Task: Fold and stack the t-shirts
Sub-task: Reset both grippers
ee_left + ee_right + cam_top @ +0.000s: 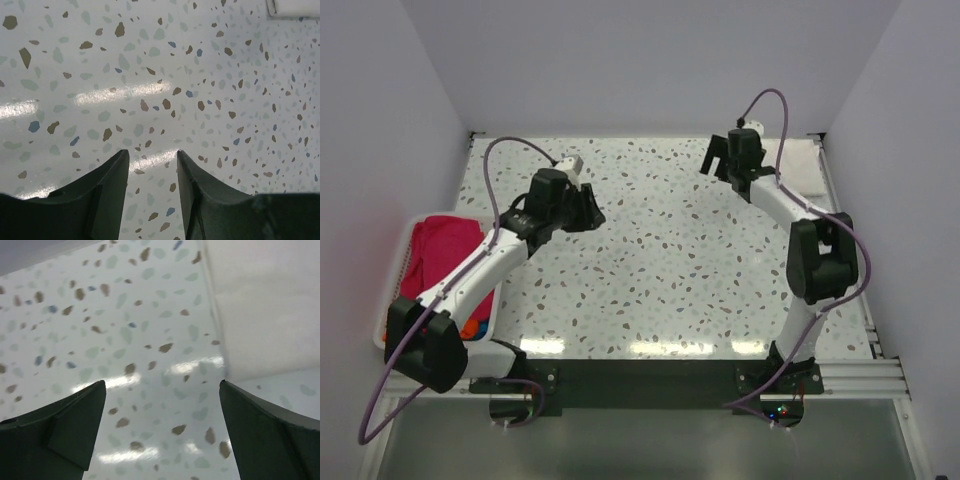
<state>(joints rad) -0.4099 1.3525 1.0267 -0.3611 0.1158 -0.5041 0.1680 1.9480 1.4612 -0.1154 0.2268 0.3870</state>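
A red t-shirt lies bunched in a white basket at the table's left edge. A white folded cloth lies flat at the back right; it also shows in the right wrist view and as a corner in the left wrist view. My left gripper hovers over bare speckled tabletop left of centre, jaws open and empty. My right gripper is at the back, just left of the white cloth, jaws wide open and empty.
The basket also holds something orange and blue under the red shirt. White walls close the table at the back and both sides. A metal rail runs along the right edge.
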